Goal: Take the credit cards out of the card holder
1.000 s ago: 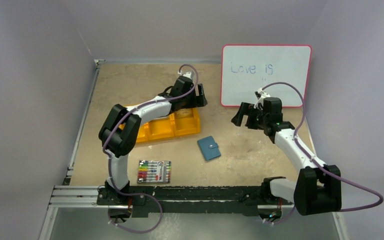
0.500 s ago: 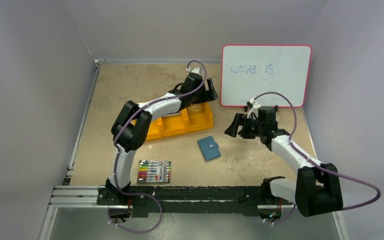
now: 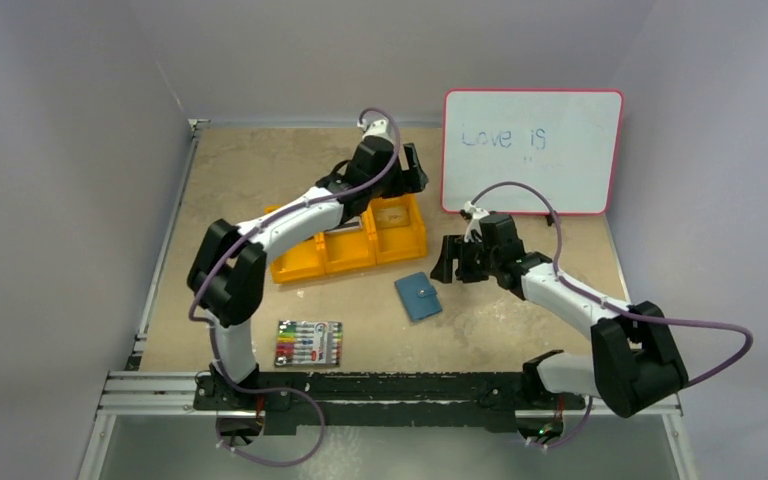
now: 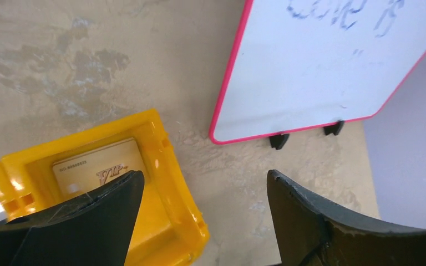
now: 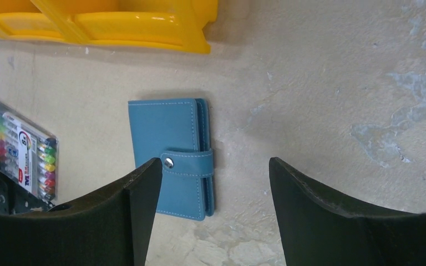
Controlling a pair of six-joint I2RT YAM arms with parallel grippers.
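Progress check: I'd call this partly done at best. One gold card (image 4: 97, 169) with "VIP" on it lies flat in the bin's (image 3: 345, 255) end compartment, the one nearest the whiteboard (image 3: 532, 150), so I'd count that one as out. But the holder (image 3: 418, 296) sits on the table (image 3: 520, 320) just off the bin's near corner at that same end, not touching it. It's closed, with the tab snapped down. I can't make out any other cards lying outside it, and there's no telling how many are inside.

The left gripper (image 4: 202, 183) hovers over that whiteboard end of the bin, jaws wide apart and nothing between them. The right gripper (image 5: 213, 164) hangs just past the bin's end, above the holder, fingers spread well apart with nothing gripped. In its wrist view the holder's snap tab shows right in the gap.

What's left, I reckon — pretty much the main job. Pop the snap, fold the holder open, and pull out whatever cards are in there.
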